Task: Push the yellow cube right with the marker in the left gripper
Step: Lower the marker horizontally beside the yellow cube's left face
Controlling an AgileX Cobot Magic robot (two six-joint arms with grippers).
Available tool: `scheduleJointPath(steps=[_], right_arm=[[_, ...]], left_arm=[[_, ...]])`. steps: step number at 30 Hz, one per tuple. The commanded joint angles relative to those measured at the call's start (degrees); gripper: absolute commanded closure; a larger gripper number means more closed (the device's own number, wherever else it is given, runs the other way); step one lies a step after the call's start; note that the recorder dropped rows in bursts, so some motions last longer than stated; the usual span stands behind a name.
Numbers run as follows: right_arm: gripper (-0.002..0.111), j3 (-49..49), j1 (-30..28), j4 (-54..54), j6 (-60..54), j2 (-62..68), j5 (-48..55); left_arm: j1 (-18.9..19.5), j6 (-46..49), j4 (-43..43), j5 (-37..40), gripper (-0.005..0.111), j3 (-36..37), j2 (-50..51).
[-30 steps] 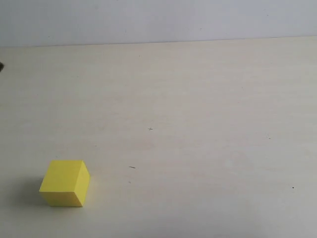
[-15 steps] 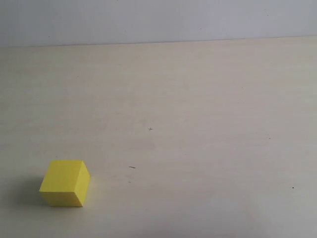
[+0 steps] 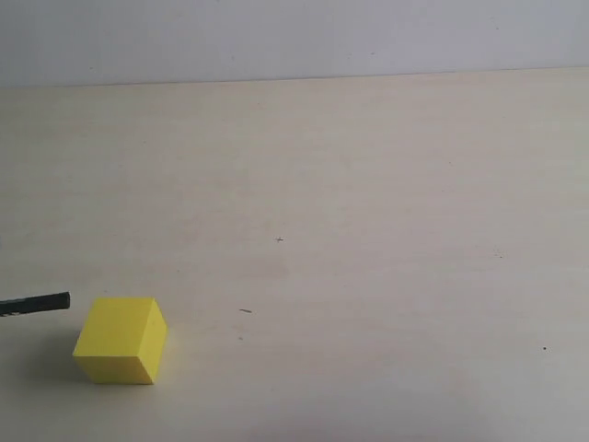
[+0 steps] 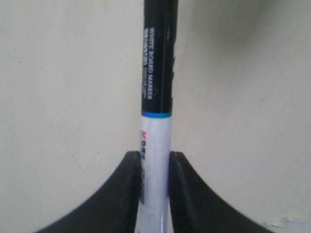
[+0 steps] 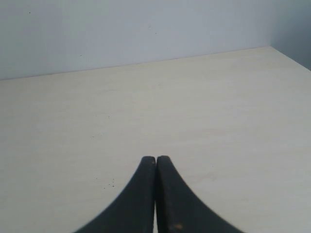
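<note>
The yellow cube [image 3: 121, 339] sits on the pale table at the lower left of the exterior view. The marker's black cap [image 3: 37, 303] pokes in from the left edge, lying level, its tip just left of the cube's upper back corner; whether it touches the cube I cannot tell. In the left wrist view my left gripper [image 4: 155, 158] is shut on the marker [image 4: 156, 97], gripping the white barrel with the black cap pointing away. The cube is out of that view. My right gripper [image 5: 155, 160] is shut with nothing in it, over bare table.
The light wooden table [image 3: 368, 230] stretches to a pale wall [image 3: 294, 37] at the back. A few tiny dark specks [image 3: 246, 311] dot the surface right of the cube. The table's far right corner [image 5: 269, 47] shows in the right wrist view.
The marker's black tip has come into the exterior view from the left edge, reaching toward the cube. The cube has not moved.
</note>
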Motion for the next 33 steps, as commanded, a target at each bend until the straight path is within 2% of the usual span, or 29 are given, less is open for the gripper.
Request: scheduleJointPath(steps=[1, 5, 8, 14, 18, 33], right_arm=[[0.108, 0.31, -0.28, -0.03, -0.27, -0.30, -0.51], [0.108, 0.31, -0.28, -0.03, -0.27, -0.30, -0.51], [0.108, 0.31, -0.28, -0.03, -0.27, -0.30, -0.51], [0.108, 0.31, -0.28, -0.03, -0.27, -0.30, -0.51], [0.108, 0.31, -0.28, -0.03, -0.27, -0.30, -0.51], [0.108, 0.31, -0.28, -0.03, -0.27, -0.30, -0.51]], left_arm=[[0.23, 2.74, -1.08, 0.90, 0.107, 0.18, 3.42], [0.49, 7.17, -1.08, 1.17, 0.107, -0.06, 5.32], [2.83, 9.79, -2.41, 1.75, 0.107, -1.68, 6.49], [7.97, 22.40, -14.35, 3.82, 0.107, -5.76, 7.10], [8.34, 28.09, -14.79, 3.62, 0.107, -5.87, 7.10], [8.34, 28.41, -13.52, 0.50, 0.107, -3.93, 9.82]])
